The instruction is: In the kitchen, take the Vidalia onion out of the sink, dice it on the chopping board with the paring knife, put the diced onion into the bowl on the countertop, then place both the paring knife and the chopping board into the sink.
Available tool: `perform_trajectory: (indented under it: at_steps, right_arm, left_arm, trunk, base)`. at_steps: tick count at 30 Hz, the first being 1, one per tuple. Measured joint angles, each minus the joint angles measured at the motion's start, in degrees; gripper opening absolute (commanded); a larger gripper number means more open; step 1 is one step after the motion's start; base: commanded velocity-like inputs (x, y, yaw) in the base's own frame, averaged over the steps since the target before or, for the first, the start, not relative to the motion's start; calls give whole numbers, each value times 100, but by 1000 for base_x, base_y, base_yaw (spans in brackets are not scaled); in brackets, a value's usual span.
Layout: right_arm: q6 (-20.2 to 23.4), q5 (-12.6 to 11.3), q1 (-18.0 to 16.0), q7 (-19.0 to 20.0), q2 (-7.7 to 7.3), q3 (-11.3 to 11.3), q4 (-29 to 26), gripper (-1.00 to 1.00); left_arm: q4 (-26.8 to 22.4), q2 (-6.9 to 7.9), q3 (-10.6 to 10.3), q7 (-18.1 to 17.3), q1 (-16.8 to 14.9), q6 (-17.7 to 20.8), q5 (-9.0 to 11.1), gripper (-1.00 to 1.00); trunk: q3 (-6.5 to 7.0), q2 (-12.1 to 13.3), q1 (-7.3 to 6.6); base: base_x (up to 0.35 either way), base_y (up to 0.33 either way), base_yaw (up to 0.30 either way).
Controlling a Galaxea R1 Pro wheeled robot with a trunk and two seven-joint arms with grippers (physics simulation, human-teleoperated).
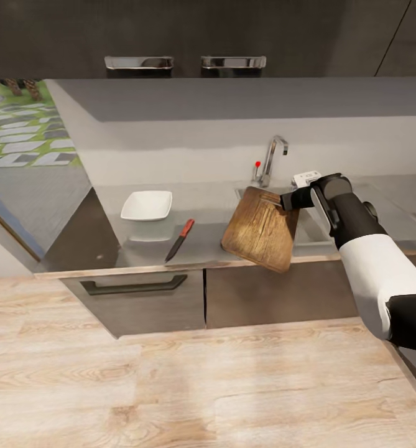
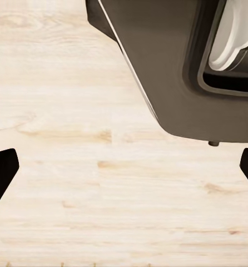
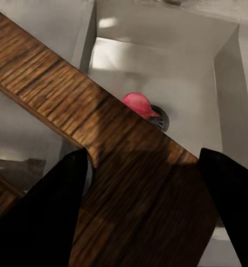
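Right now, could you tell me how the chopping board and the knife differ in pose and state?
The chopping board is lifted and tilted, gripped by the right gripper over the sink; the knife lies flat on the counter, untouched. The board is broad and brown; the knife is slim, with a reddish handle.

No legible text in any view.
No lettering, label, brand mark, numeral or sign can be read on any surface (the red dot beside the faucet is a plain knob and carries no mark).
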Motion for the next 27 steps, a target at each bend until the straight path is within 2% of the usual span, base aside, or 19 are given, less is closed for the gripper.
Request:
perform_trajectory:
  at_steps: [9,21,24,27]
  right_arm:
    - [2,22,1,-1,41,0,24,-100]
    - [-8,36,1,-2,49,0,351,-100]
    - [-12,53,1,-42,50,-17,452,-100]
    - [-19,60,1,-262,63,-26,477,-100]
  left_arm:
    - [34,8,3,7,1,4,3,100]
    - [75,8,6,16,1,5,3,100]
    - [90,8,9,16,1,4,3,100]
    - [93,8,9,16,1,4,3,100]
  trunk:
    - [83,0,-2]
    - [193,1,-1]
    - [221,1,0]
    - [244,1,0]
  base:
    - [230,192,0]
    - [224,241,0]
    - [150,266,29]
    - [140,200,53]
